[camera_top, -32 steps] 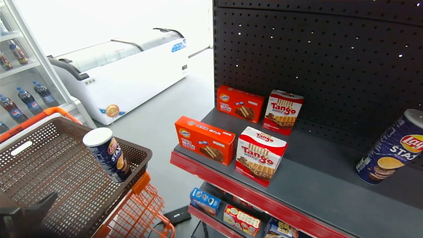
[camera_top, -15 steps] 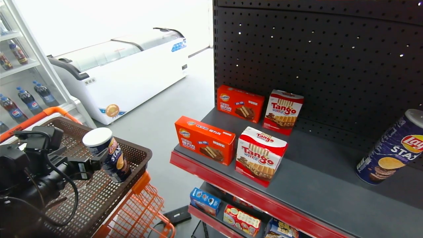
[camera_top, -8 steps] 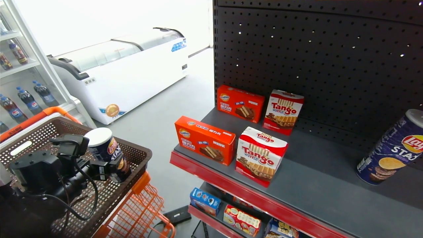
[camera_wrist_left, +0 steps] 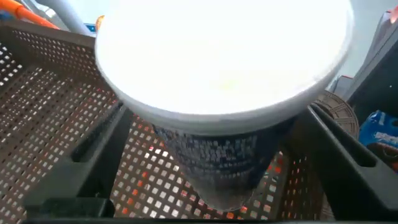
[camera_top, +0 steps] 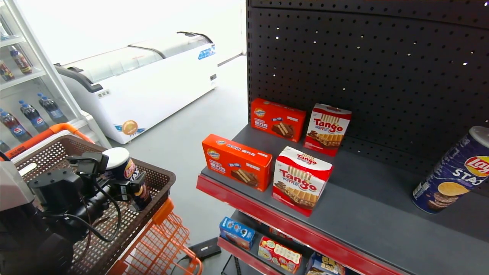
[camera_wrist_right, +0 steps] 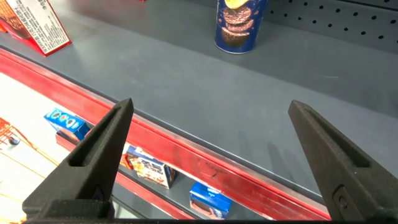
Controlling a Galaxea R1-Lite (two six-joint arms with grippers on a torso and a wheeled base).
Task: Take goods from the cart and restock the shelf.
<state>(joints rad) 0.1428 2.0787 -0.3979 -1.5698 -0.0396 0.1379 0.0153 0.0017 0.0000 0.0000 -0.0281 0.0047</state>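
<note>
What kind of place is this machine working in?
Probably a small grocery shop, or a mock-up of one: a shelf stocked with snack boxes, a chest freezer, a cooler of drink bottles, and a shopping cart.

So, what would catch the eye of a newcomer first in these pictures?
The dark blue chip can with its white lid, standing in the brown basket at left, with the left tool open around it. Next, a second can on the grey shelf at far right, then orange boxes and red-white boxes at its left end.
</note>
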